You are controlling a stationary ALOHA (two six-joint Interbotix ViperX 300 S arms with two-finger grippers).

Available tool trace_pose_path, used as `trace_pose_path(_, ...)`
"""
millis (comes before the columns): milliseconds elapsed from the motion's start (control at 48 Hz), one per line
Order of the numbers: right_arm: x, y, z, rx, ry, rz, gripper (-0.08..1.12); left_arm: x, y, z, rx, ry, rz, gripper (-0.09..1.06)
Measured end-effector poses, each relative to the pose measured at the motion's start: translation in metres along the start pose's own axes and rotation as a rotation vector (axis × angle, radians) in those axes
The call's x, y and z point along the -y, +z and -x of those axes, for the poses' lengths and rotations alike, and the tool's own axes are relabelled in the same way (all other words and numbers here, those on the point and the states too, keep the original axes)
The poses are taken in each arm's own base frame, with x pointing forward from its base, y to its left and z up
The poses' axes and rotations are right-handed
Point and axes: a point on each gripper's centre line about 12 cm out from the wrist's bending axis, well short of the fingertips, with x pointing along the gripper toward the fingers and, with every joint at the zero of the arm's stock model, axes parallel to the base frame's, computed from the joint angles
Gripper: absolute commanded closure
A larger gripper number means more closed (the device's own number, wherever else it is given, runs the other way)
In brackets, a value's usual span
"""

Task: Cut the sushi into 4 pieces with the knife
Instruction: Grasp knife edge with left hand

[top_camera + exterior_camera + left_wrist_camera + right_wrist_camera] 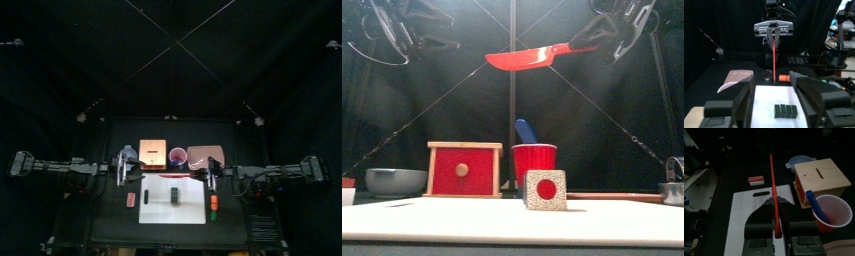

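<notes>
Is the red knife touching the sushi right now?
No, the right gripper holds the red knife high in the air, well above the sushi.

Both arms are black, built of blocky jointed segments. In the top view the left arm [60,167] shows at the frame's left edge and the right arm [283,172] at its right edge. Each has paler grey housings at its outer end. The right end effector [774,39], at upper centre of the left wrist view, has a silver cross-plate above two narrow dark jaws. The left end effector [771,82] shows broad matte black jaws on stepped, boxy blocks along that frame's lower edge.
</notes>
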Motion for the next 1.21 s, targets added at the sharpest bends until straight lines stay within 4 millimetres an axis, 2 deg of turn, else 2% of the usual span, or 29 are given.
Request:
trace_pose_path(396,0.002,-0.014,-0.014,-0.056,-0.009,-0.017,0.85,0.005,-0.005,-0.047,-0.306,-0.003,0.044,-0.02)
trace_pose_path(875,0.003,-0.018,-0.018,-0.074,-0.012,-0.020,0.85,-0.002,-0.034,-0.080,-0.440,0.016,0.009,-0.01)
trace_pose_path(1208,0.004,-0.025,-0.019,-0.096,-0.015,-0.020,0.85,-0.011,-0.041,-0.095,-0.448,0.037,-0.016,-0.01)
